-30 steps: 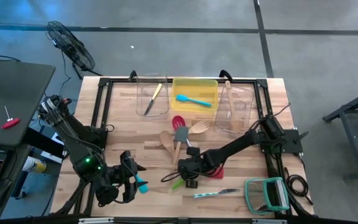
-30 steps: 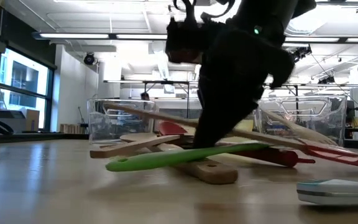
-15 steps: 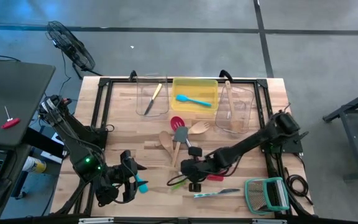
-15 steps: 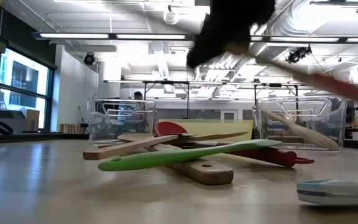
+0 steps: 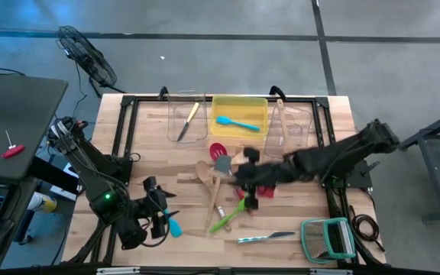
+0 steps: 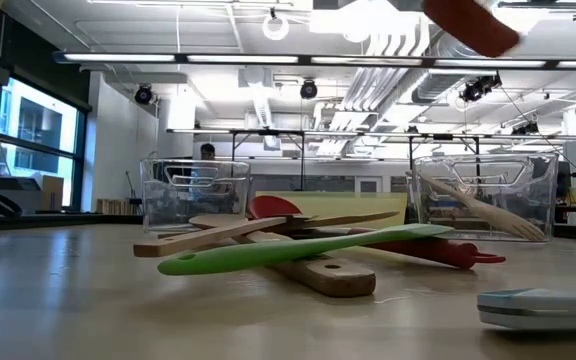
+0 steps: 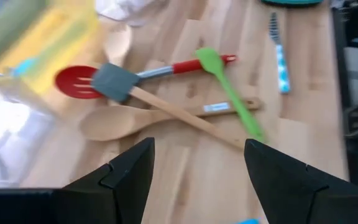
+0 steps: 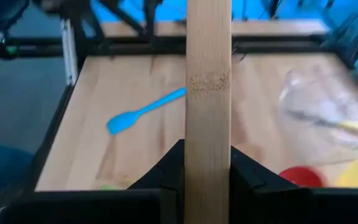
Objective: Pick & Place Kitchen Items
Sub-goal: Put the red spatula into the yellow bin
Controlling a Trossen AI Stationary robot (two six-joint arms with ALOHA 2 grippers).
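Note:
My right gripper (image 5: 248, 187) hangs above the pile in the table's middle, shut on a utensil with a flat pale wooden handle (image 8: 208, 93). Its red end (image 6: 473, 25) shows high in the low view. The pile holds a green spatula (image 5: 226, 218), a grey spatula (image 5: 222, 164), a red slotted spoon (image 5: 218, 150) and wooden spoons (image 5: 205, 172), crossed over one another on the table. A blue spatula (image 5: 173, 225) lies beside my left gripper (image 5: 161, 216), which is open and empty near the front left. My right gripper pinches the flat wooden handle (image 8: 208, 158) between its two fingers (image 8: 174, 167), one on each narrow edge. The handle runs straight out past the fingertips. The utensil is lifted clear of the table and of the pile.
Along the far edge stand a clear bin (image 5: 187, 118) with a knife, a yellow bin (image 5: 241, 114) with a blue spatula and a clear bin (image 5: 292, 130) with a wooden utensil. A blue-handled piece of metal cutlery (image 5: 264, 237) and a green-framed wire rack (image 5: 327, 237) lie front right.
My right gripper has risen from the front of the pile and gone toward the table's far edge, lifting the wooden-handled utensil clear. The green spatula has turned and shifted a little on the pile.

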